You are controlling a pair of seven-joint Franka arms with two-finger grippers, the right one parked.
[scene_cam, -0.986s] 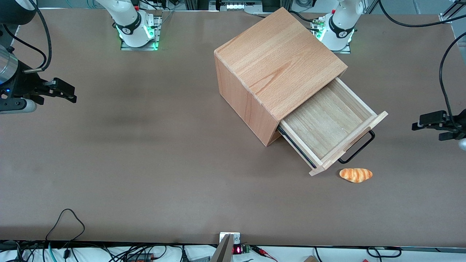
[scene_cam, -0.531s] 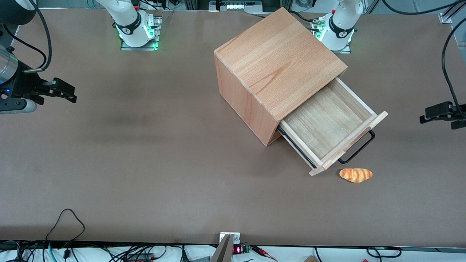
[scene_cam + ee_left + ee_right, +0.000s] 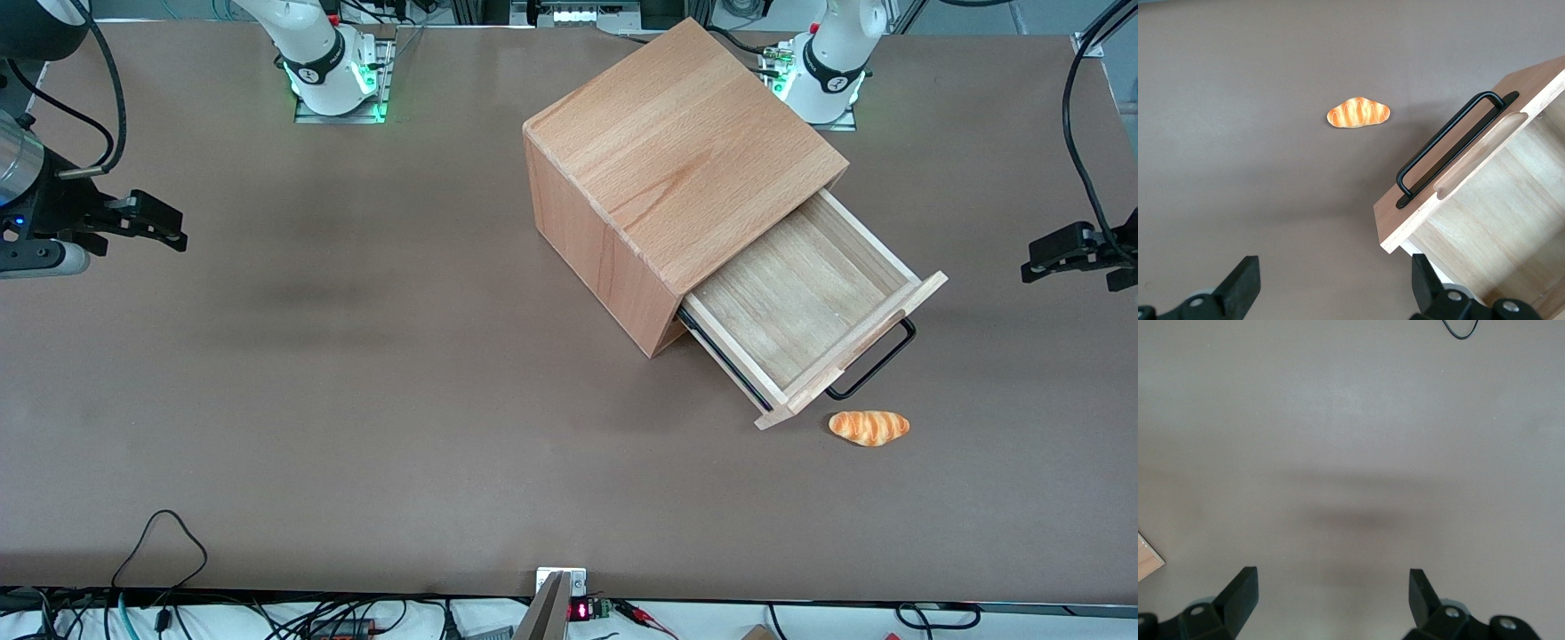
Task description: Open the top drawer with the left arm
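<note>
Brown worktop (image 3: 356, 400) carries the box; its top drawer (image 3: 800, 311) stands pulled out (empty). Left arm's hand (image 3: 1331, 293), fingers spread and released, should retreat clear of the handle (image 3: 1451, 150).

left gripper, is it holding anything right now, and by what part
Nothing. The left gripper is open and empty, hanging clear of the top drawer and its handle.

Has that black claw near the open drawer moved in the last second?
Yes. The gripper, open and empty, has drawn away from the top drawer, toward the working arm's table end and farther from the front camera.
</note>
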